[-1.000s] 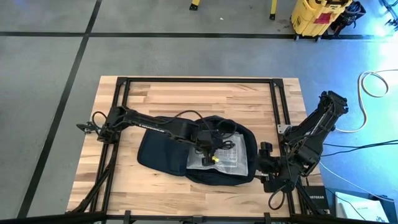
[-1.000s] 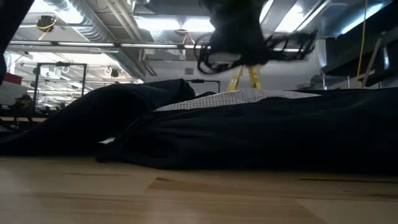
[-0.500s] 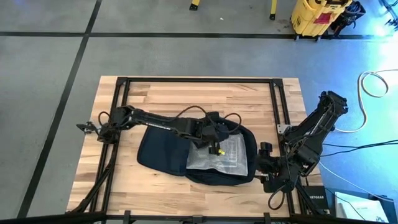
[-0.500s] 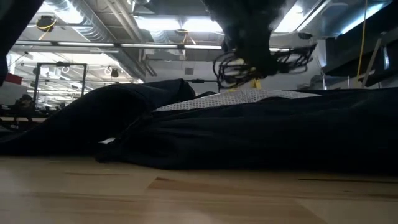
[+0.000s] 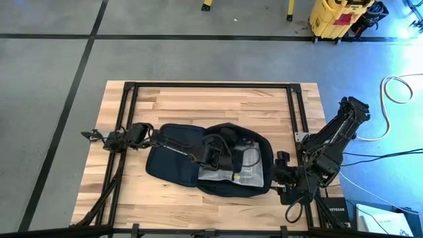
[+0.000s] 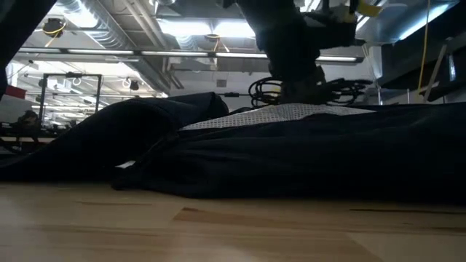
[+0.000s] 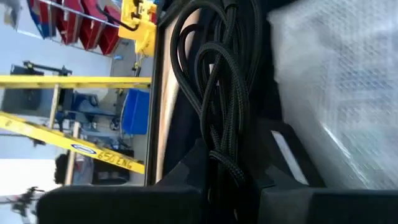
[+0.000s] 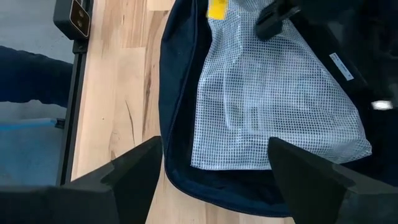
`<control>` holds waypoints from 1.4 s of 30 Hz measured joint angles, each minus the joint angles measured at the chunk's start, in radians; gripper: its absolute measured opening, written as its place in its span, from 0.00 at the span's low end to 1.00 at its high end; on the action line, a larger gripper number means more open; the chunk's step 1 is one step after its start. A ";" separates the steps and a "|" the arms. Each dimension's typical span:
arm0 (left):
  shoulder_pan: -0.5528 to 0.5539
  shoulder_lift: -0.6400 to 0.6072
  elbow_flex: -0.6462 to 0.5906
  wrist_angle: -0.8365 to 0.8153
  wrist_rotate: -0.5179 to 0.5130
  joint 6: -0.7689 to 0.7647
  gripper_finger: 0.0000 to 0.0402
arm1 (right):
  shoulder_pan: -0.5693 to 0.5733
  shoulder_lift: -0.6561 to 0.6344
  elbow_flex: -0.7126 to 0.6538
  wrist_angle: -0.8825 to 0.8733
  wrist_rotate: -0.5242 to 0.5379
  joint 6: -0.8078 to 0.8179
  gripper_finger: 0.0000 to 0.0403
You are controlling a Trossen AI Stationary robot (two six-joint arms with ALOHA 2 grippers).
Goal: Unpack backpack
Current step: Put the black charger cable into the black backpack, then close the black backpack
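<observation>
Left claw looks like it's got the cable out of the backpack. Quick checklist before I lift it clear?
1. Left claw shut on black braided cable: ok.
2. Cable free of the backpack: cannot tell.
3. Clear mesh pouch lying loose in the opening, not caught by the claw: ok.
4. Right claw open, parked at table edge, away from the lift: ok.
5. Bare table behind the backpack for set-down: ok.

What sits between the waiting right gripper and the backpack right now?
Nothing visible. The right gripper hangs open beside the backpack, with only bare table between them. The left gripper, shut on a black cable, is over the bag.
</observation>
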 joint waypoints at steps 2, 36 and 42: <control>-0.011 0.006 0.000 -0.001 -0.001 0.009 0.06 | 0.000 0.000 0.000 0.001 0.001 0.000 0.68; -0.134 -0.092 0.328 -0.517 0.231 -0.542 0.57 | 0.000 0.000 0.000 0.002 0.006 0.014 0.68; -0.225 -0.094 0.293 -0.683 0.157 -0.743 0.56 | -0.001 0.000 0.000 0.003 0.026 -0.003 0.68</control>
